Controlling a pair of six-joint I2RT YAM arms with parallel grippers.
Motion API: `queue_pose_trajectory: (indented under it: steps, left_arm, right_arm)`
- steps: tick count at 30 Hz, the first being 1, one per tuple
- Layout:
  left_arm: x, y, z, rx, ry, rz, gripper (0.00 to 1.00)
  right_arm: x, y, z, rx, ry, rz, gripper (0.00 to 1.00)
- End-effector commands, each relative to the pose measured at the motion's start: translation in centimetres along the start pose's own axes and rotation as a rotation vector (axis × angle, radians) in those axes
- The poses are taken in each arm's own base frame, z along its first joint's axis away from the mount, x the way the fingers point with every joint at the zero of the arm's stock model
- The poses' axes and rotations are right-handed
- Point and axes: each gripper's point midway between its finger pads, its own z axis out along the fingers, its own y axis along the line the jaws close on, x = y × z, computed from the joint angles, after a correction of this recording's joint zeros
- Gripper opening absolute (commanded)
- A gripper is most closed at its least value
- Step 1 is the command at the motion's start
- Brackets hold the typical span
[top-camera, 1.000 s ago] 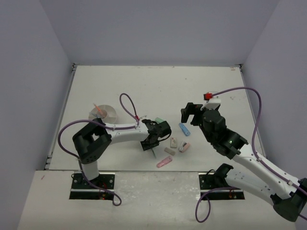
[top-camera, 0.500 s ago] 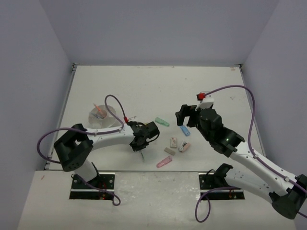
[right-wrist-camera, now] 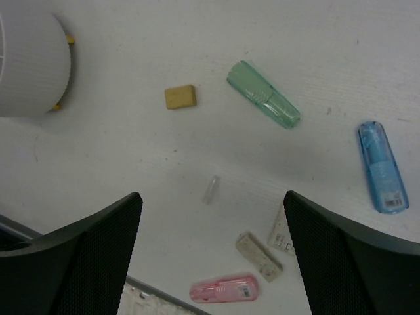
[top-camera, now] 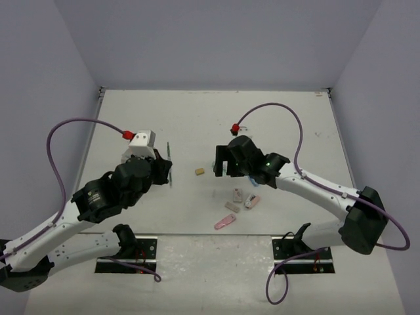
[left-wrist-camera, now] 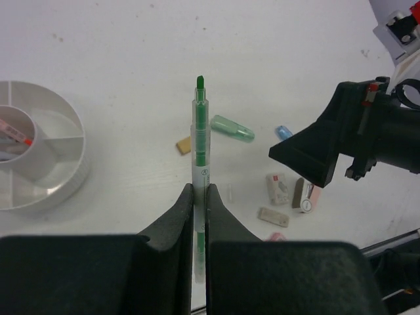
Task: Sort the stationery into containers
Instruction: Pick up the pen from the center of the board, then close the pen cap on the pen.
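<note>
Clenched on a thin green pen (top-camera: pixel 168 161), the jaws of your left gripper (top-camera: pixel 164 174) have left the scatter in mid-table. A second ago that arm reached down among the loose pieces; now it is swung back to the left with the pen lifted. Your right gripper (top-camera: pixel 223 167) has meanwhile come in over the pieces, jaws spread and holding nothing. I judge one pen picked and on its way, the drop not yet made. A small tan eraser block (top-camera: pixel 199 172) lies bare between the arms.

From the left wrist, the pen stands straight out of the jaws, green tip pointing away, its rear end showing on the near side of the fingertips. The round white compartmented container (left-wrist-camera: pixel 62 190) sits to the left of the pen, not under it, so you have sideways travel left. A pink pen (left-wrist-camera: pixel 13 128) rests in its middle well. The frame edge cuts the container, and the top view hides it beneath the wrist.

From the right wrist, the spread jaws frame a tiny clear cap (right-wrist-camera: pixel 210 189), with a short green marker (right-wrist-camera: pixel 264 94) and a short blue marker (right-wrist-camera: pixel 382 167) beyond. A short pink marker (right-wrist-camera: pixel 223 289) lies at the bottom edge. The white eraser block (right-wrist-camera: pixel 282 236) is half hidden behind a finger. Which piece this gripper is heading for, I cannot tell.
</note>
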Motion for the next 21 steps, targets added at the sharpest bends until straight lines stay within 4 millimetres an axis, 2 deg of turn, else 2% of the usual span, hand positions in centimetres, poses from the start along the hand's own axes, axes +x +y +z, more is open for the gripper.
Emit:
queue_pose_trajectory:
  steps: [1,4,8,10,13,21]
  left_arm:
    - [1.7,2.4,0.3,-0.032,0.023,0.247,0.00]
    - [2.8,2.8,0.5,-0.015,0.011,0.238,0.00]
    - [2.0,2.3,-0.4,0.052,-0.040,0.200,0.00]
    - [2.0,2.4,-0.5,0.056,-0.047,0.196,0.00]
    - [2.5,2.0,-0.1,0.071,-0.026,0.215,0.00]
    - [3.8,1.6,1.0,0.058,0.033,0.255,0.00]
  right_arm:
    - [0.7,1.5,1.6,0.125,-0.008,0.095,0.86]
    - [2.4,1.8,3.4,0.152,0.036,0.100,0.80]
    - [4.6,1.4,6.0,0.198,0.094,0.114,0.68]
    - [5.2,1.1,6.4,0.220,0.106,0.119,0.67]
    - [6.2,1.4,6.9,0.227,0.127,0.126,0.57]
    - [7.9,1.4,7.2,0.269,0.138,0.137,0.53]
